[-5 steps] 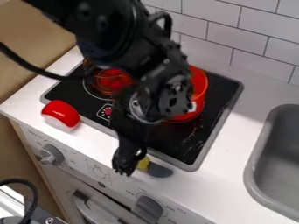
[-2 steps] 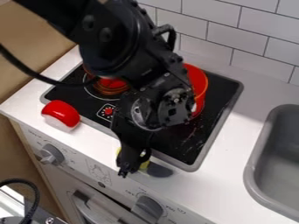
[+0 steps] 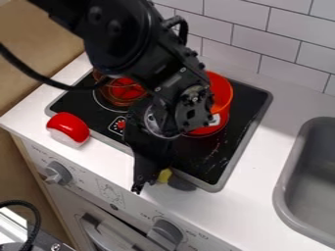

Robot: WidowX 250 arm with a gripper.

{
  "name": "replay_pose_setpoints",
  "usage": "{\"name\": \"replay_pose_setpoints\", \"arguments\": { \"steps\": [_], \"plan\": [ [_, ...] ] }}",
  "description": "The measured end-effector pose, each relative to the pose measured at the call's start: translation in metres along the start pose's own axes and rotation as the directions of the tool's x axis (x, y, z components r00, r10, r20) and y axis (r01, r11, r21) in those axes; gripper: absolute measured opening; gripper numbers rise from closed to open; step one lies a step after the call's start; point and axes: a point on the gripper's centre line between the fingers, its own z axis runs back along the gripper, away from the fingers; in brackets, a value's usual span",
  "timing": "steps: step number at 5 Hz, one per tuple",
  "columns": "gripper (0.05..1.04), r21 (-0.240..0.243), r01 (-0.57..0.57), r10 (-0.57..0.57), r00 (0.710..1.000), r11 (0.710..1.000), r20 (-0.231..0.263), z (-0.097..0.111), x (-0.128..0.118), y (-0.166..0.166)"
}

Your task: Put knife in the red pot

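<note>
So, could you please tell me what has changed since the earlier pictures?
The yellow-handled knife has shifted slightly toward the stove, and its dark blade now appears at the stove's front edge. The gripper remains beside the handle; whether it has a grip is unclear. The red pot and the red-and-white object stayed put.

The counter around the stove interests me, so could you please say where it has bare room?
The widest bare patch of counter lies between the stove and the sink. A narrower one runs between the red-and-white toy and the gripper. It is crowded where the gripper meets the knife.
</note>
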Motion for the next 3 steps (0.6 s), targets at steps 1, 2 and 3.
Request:
{"name": "replay_pose_setpoints", "arguments": {
  "steps": [1,2,3],
  "plan": [
    [0.370,0.035,0.005,-0.005,1.000,0.999,0.001,0.001,0.002,0.003],
    [0.371,0.069,0.012,-0.012,1.000,0.998,-0.005,0.016,0.004,0.001],
    [0.370,0.097,0.005,-0.003,1.000,0.995,-0.019,0.039,0.008,-0.006]
  ]
}}
